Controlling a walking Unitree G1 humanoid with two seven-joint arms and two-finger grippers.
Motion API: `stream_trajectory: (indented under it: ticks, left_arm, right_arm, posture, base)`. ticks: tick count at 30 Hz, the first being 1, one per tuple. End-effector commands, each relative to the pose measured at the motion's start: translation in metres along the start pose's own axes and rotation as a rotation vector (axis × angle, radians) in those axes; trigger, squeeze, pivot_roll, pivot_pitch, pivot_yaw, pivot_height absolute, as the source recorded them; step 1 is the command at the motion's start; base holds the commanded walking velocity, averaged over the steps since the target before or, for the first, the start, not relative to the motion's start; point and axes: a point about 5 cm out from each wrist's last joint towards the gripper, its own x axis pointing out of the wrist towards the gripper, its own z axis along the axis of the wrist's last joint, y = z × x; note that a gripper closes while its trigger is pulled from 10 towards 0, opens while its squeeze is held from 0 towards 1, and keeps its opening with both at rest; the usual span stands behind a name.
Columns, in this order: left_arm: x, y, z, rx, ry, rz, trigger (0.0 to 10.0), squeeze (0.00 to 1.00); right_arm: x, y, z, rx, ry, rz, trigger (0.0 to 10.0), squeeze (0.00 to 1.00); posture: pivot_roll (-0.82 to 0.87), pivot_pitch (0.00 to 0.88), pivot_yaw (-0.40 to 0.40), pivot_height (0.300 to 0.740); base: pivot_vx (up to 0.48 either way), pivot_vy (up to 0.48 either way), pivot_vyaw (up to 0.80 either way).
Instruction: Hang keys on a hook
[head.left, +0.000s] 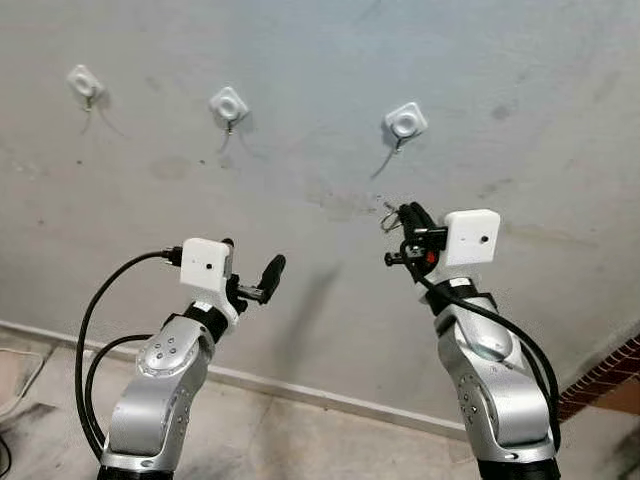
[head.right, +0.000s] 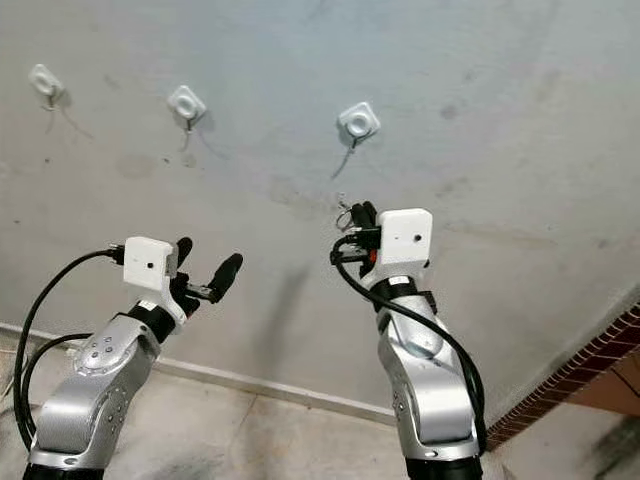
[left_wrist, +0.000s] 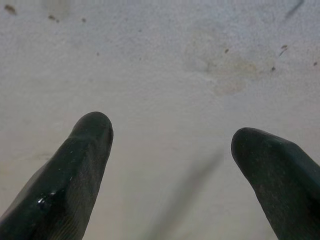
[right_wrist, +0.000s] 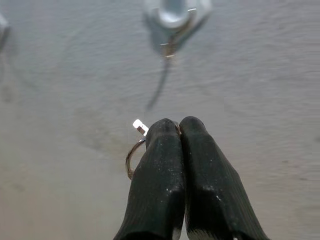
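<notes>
Pincer work first: the right pincer (right_wrist: 179, 125) has its two long black fingers (right_wrist: 160, 190) pressed together, pinching a small silver key ring (right_wrist: 131, 159) whose thin loop sticks out beside the fingertips, with a bright metal bit glinting at its upper end. In the head views the same ring (head.left: 390, 217) shows as a small wire loop at the tip of the raised right arm, held up in front of the wall and just below the nearest hook, apart from it. That hook is a white square plastic wall hook with a small metal prong (head.left: 405, 123) hanging from its underside; it casts a thin slanted shadow down the plaster. In the right wrist view this hook (right_wrist: 174, 12) sits straight ahead of the closed fingertips, blurred, with bare wall between it and the ring.

The left pincer (head.left: 252, 275) is raised lower and to the robot's left, its black fingers (left_wrist: 82, 160) spread wide with nothing between them, pointing at bare wall. A black cable (head.left: 100, 300) loops from its white wrist camera housing (head.left: 207, 265) down past the silver arm.

Two more white square wall hooks, a middle one (head.left: 229, 104) and a far left one (head.left: 85, 81), are fixed in a row along the pale grey, stained plaster wall (head.left: 320, 190). A pale skirting strip (head.left: 300, 392) runs along the wall's foot above the grey floor (head.left: 280, 440), and a bit of red brick edging (head.left: 605, 375) shows at the lower right.
</notes>
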Motion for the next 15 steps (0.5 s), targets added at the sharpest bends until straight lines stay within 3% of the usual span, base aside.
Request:
stream_trajectory:
  ticks: [1, 11, 15]
  left_arm:
    - [0.0004, 0.0037, 0.006, 0.009, -0.013, 0.004, 10.0, 0.0]
    - [0.0049, 0.0013, 0.0079, -0.009, -0.023, -0.006, 10.0, 0.0]
    - [0.0053, -0.0005, 0.008, -0.014, -0.023, -0.013, 10.0, 0.0]
  right_arm:
    - [0.0031, -0.0005, 0.0065, 0.014, -0.042, -0.016, 10.0, 0.0]
    - [0.0029, 0.002, 0.0097, 0.024, -0.059, -0.017, 10.0, 0.0]
    - [0.0036, 0.0009, 0.0113, 0.021, -0.065, -0.019, 10.0, 0.0]
  posture:
    - [0.15, 0.0, -0.004, 0.74]
    - [0.14, 0.0, -0.004, 0.74]
    - [0.14, 0.0, -0.004, 0.74]
  base:
    - [0.0, 0.0, 0.0]
    - [0.0, 0.0, 0.0]
    - [0.247, 0.0, 0.0]
